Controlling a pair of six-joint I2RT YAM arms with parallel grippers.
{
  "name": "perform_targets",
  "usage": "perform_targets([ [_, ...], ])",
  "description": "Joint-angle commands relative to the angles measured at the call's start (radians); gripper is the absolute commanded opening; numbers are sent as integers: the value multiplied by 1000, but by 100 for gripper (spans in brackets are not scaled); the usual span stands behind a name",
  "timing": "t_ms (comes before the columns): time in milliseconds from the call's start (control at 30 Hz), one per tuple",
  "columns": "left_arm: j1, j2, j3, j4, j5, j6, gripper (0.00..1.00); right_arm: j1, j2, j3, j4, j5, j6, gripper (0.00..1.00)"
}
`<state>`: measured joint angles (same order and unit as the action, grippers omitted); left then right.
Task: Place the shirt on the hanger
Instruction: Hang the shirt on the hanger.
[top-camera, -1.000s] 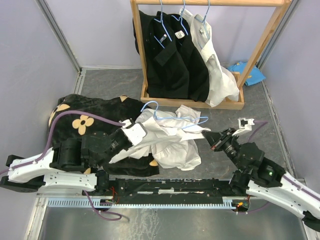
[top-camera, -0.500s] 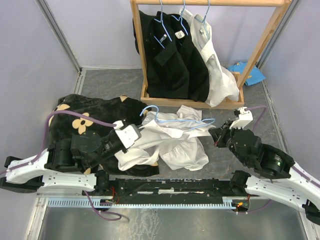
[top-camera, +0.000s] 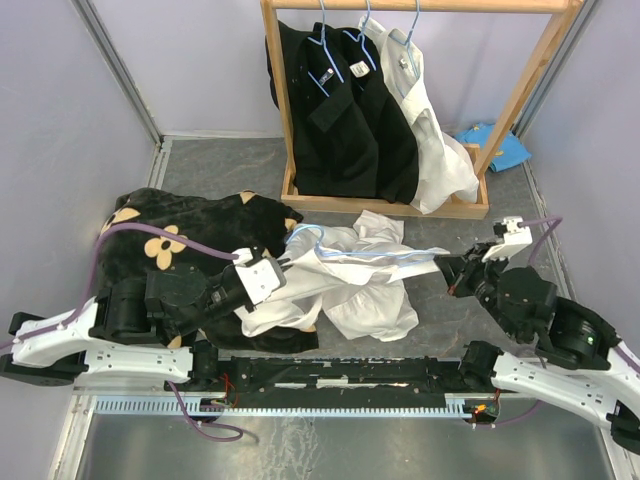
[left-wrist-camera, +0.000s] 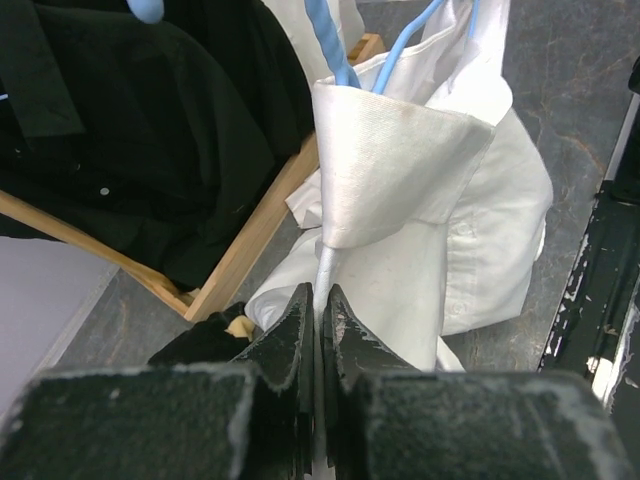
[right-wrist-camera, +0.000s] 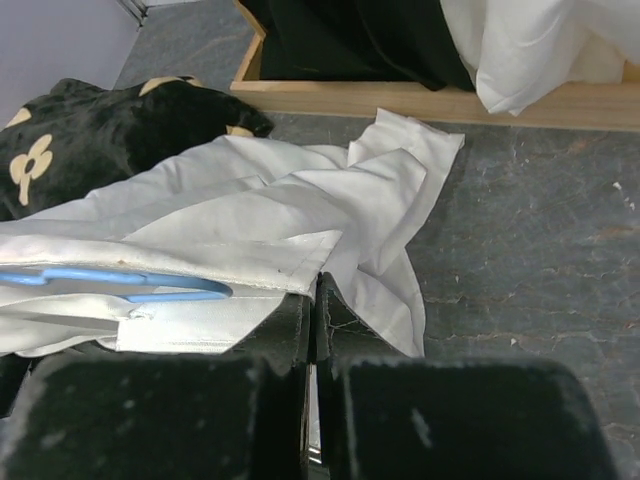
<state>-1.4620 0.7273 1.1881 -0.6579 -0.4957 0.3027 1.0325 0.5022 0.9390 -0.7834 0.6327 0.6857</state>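
Note:
The white shirt (top-camera: 355, 285) lies crumpled on the grey table, stretched between my two grippers. The light-blue wire hanger (top-camera: 395, 253) lies across its upper part, partly inside the fabric, with its hook toward the left. My left gripper (top-camera: 280, 270) is shut on a fold of the shirt (left-wrist-camera: 400, 170) just below the hanger's wire (left-wrist-camera: 325, 40). My right gripper (top-camera: 449, 270) is shut on the shirt's edge (right-wrist-camera: 250, 200), with the hanger's end (right-wrist-camera: 130, 283) under the cloth just left of the jaws.
A wooden clothes rack (top-camera: 288, 170) stands at the back with two black shirts (top-camera: 340, 110) and a white one (top-camera: 435, 140) on hangers. A black cloth with tan flowers (top-camera: 170, 240) lies at the left. A blue cloth (top-camera: 500, 148) lies back right.
My right gripper has moved right with the shirt's edge, pulling the shirt wider over the hanger. My left gripper has shifted slightly, still holding the shirt.

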Motion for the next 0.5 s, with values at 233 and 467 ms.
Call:
perform_targets([
  [233, -5, 96, 81, -6, -264, 40, 3, -5, 169, 380, -234, -115, -328, 0],
  [467, -4, 187, 141, 86, -371, 168, 3, -6, 374, 777, -398, -180, -460, 0],
])
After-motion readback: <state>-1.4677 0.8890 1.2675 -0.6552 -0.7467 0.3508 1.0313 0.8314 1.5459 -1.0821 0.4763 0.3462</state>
